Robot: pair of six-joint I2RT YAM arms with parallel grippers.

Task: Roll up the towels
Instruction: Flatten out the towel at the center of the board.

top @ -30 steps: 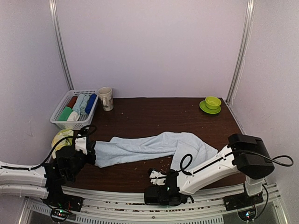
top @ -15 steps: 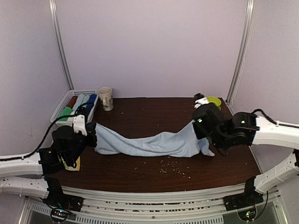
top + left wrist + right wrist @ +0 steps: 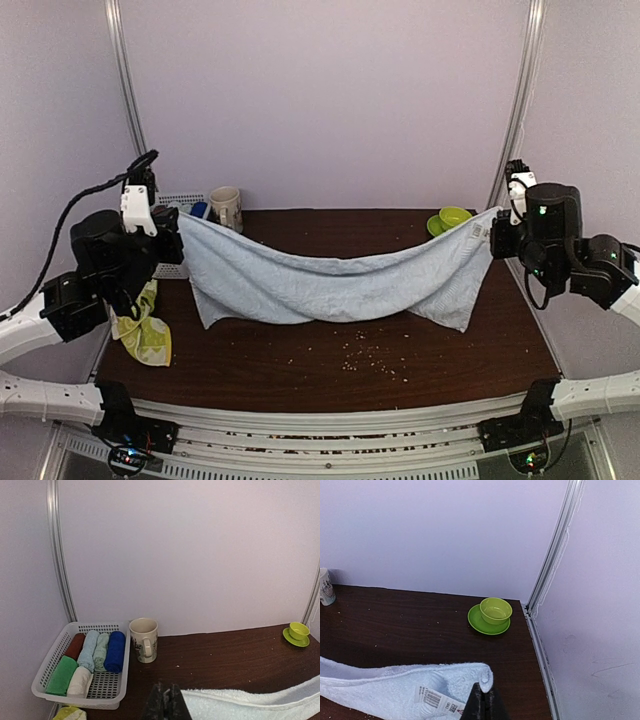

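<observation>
Soft, even light is filling all three views, seemingly falling from above. The walls [image 3: 320, 90] are reading an even pale lilac. In the top view the towel [image 3: 330, 285] is casting a faint, diffuse shadow on the dark table [image 3: 250, 372] at lower centre, and the wood is giving only a dull sheen. In the wrist views the far things are showing fairly sharp, while the left fingers [image 3: 158, 706] and right fingers [image 3: 476, 705] at the bottom edge are blurring into black. The rail [image 3: 555, 545] at upper right of the right wrist view is bowing slightly.
</observation>
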